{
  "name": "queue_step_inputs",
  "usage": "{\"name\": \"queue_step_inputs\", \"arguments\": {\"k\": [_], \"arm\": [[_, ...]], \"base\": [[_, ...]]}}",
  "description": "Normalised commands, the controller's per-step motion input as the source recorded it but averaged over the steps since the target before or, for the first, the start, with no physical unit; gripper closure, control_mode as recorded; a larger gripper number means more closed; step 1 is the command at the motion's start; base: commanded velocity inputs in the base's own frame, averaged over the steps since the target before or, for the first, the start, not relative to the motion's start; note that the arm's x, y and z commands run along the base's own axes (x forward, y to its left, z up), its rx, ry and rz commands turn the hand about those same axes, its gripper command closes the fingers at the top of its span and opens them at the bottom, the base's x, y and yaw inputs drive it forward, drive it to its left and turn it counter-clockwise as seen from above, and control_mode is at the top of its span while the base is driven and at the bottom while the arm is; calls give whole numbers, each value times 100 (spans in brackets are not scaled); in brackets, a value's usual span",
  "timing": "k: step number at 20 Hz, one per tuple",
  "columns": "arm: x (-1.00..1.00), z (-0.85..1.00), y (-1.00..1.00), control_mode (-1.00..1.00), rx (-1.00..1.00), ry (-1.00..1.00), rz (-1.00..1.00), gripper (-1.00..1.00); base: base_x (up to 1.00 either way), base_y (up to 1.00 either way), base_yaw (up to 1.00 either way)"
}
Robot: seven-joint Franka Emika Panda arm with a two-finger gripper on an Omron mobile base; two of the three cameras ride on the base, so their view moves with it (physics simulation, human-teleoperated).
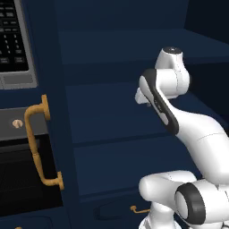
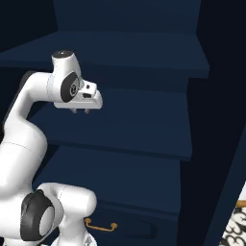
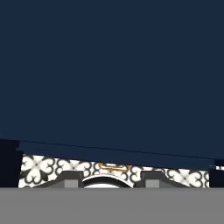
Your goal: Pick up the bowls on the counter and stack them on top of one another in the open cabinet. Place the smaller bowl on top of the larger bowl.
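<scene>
The open cabinet (image 2: 144,57) stands straight ahead, its navy shelves (image 1: 112,112) stepping back into shadow; the upper corners are too dark to make out. The gripper (image 2: 80,110) hangs above the front edge of the middle shelf, fingertips (image 3: 72,177) pointing down, set a little apart with nothing between them. The arm hides the cabinet's lower right in the left base view. An oven (image 1: 20,147) with a brass handle (image 1: 38,143) is cut off at the left edge. Patterned floor tiles (image 3: 43,168) and a brass drawer pull (image 2: 101,225) lie below.

No legible text; keypad (image 1: 11,33) markings blurred
</scene>
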Motion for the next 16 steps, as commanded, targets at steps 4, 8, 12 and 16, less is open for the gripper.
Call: {"name": "queue_step_inputs", "arguments": {"k": [4, 8, 12, 16], "arm": [[-31, 0, 0, -100, 0, -4, 0, -100], [-89, -1, 0, -100, 1, -13, 0, -100], [-100, -14, 0, -100, 3, -15, 0, -100], [-90, -3, 0, -100, 0, -19, 0, -100]], "base": [[0, 0, 0], [0, 0, 0], [0, 0, 0], [0, 0, 0]]}}
